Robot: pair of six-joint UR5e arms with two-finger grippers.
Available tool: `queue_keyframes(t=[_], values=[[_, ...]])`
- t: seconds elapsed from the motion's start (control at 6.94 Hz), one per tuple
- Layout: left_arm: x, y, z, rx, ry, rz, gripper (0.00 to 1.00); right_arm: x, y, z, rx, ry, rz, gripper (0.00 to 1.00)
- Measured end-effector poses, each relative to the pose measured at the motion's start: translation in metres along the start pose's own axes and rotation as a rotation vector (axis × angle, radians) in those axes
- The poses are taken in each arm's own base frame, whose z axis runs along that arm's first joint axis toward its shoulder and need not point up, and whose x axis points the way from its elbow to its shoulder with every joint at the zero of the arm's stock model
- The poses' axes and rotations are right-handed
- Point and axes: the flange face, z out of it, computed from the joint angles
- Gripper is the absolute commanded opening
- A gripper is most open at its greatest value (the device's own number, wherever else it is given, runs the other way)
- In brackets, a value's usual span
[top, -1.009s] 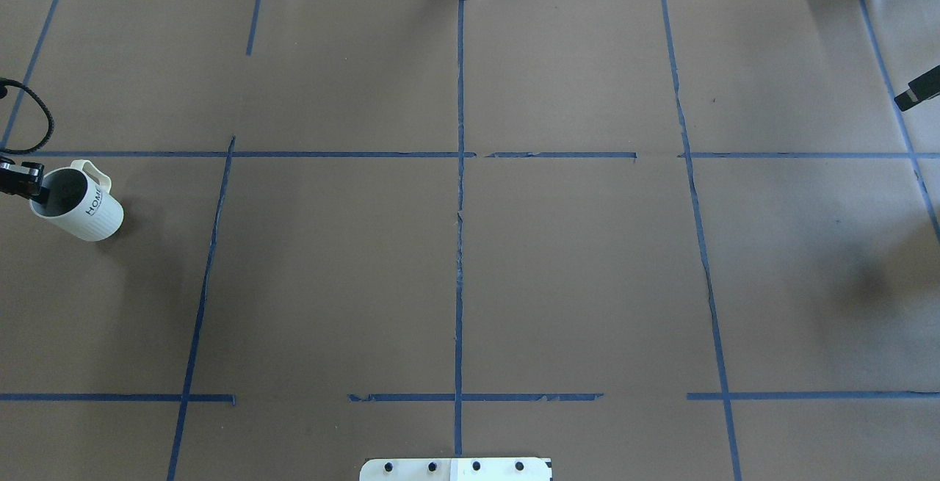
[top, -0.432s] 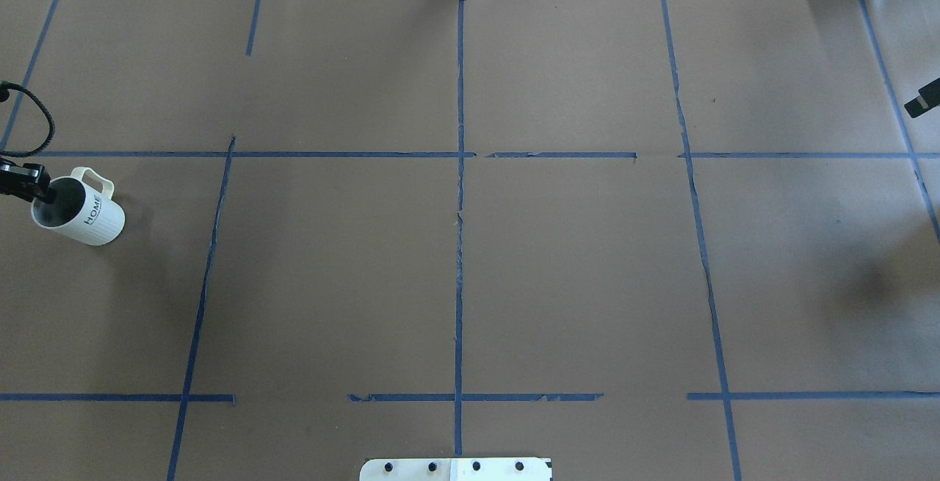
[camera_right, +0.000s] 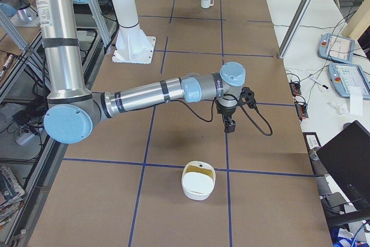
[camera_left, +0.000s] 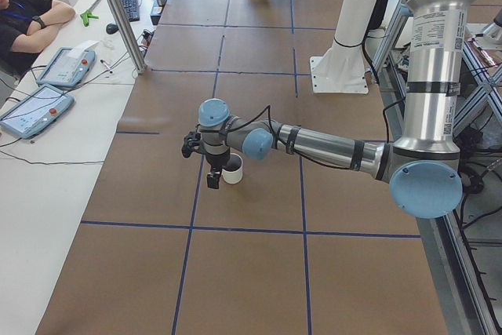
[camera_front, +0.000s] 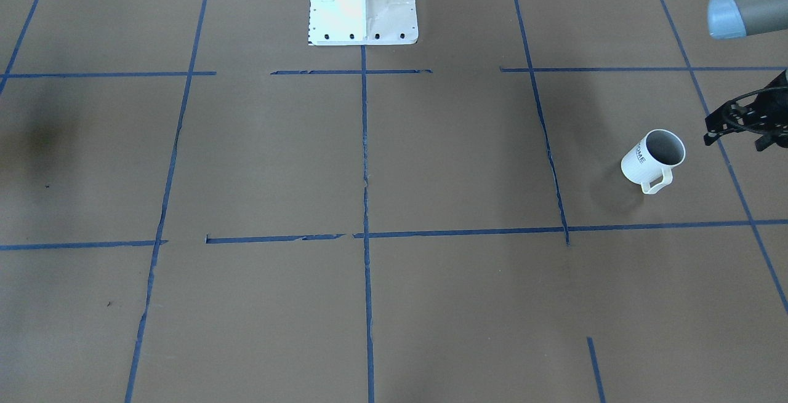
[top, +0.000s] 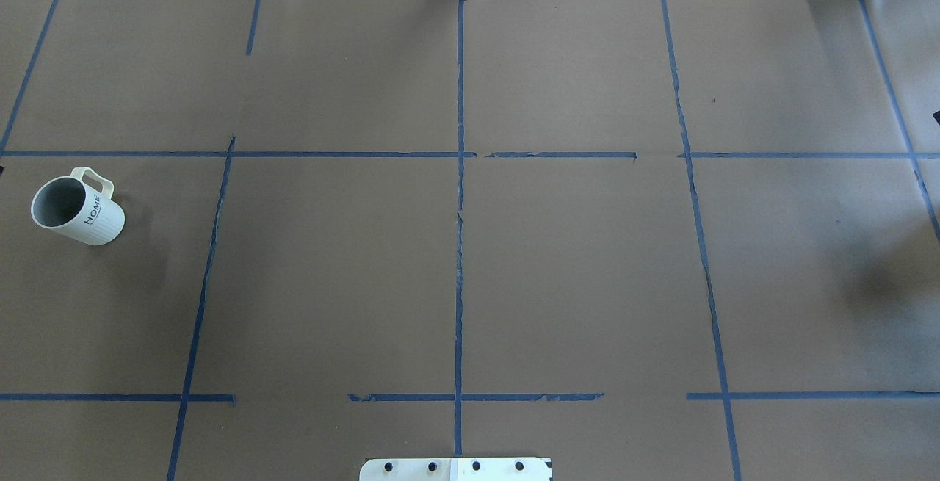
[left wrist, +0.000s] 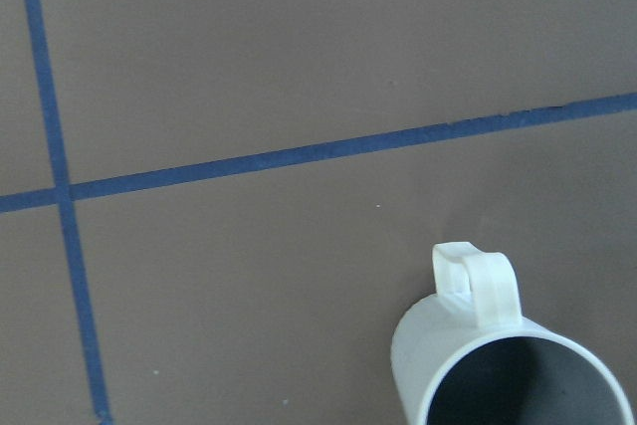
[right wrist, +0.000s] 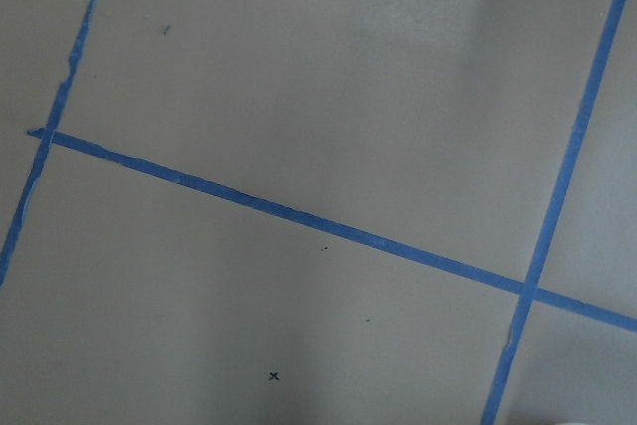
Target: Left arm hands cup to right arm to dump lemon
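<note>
The white cup (top: pixel 77 208) with "HOME" lettering stands upright and alone on the brown table at the far left of the overhead view. It also shows in the front view (camera_front: pixel 652 158) and in the left wrist view (left wrist: pixel 498 360). Its grey inside looks empty, and I make out no lemon in it. My left gripper (camera_front: pixel 745 121) on its openwork bracket hangs beside the cup, apart from it. Its fingers are not clear. My right gripper (camera_right: pixel 229 124) hangs above the table at the other end. It is open and empty.
A white bowl (camera_right: pixel 198 182) with a yellowish patch at its inner rim sits near the right gripper, at the table's right end. Blue tape lines cross the brown table cover. The robot's white base (camera_front: pixel 363 3) stands at the table's middle edge.
The left gripper set the tilted cup upright, let go of its rim and drew back out of the overhead view. The right gripper slid out past the right edge.
</note>
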Motion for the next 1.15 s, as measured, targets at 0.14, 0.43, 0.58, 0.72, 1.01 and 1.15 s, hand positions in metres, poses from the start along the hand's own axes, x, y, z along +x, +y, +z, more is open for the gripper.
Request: queue_keyframes(t=[0.14,0.43,0.58,0.72,1.01,1.15], values=[[-0.034,0.006,-0.022,-0.026,-0.022,0.015,1.00,0.008,0.006,-0.001,0.000,0.002,0.001,1.00],[-0.097,0.036,-0.058,-0.058,0.012,-0.033,1.00,0.020,0.013,-0.007,-0.011,0.006,0.031,1.00],[-0.115,0.057,-0.068,-0.048,0.046,-0.065,1.00,0.025,0.018,-0.007,-0.029,0.006,0.056,1.00],[-0.121,0.072,-0.073,-0.038,0.057,-0.078,1.00,0.030,0.026,-0.004,-0.042,0.005,0.073,1.00],[-0.125,0.086,-0.074,-0.030,0.059,-0.078,1.00,0.037,0.040,0.002,-0.057,0.006,0.093,1.00],[-0.126,0.090,-0.072,-0.031,0.059,-0.080,1.00,0.039,0.045,0.004,-0.062,0.009,0.101,1.00]])
